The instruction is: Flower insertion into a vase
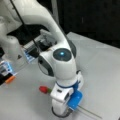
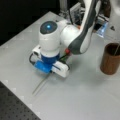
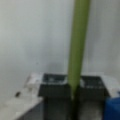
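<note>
Pressing down low on the grey worktop (image 1: 100, 75), the pincer (image 3: 73, 92) is closed on the green stem of the flower (image 1: 44, 89), which lies flat. The brown vase (image 2: 110, 58) stands well apart at a front view's right.

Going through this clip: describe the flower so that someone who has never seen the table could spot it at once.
Start at the white arm bent low over the grey table. The flower lies flat under the gripper, whose fingers are shut on its green stem. Its red head pokes out on one side and the thin stem end on the other; the brown vase stands apart, upright.
</note>
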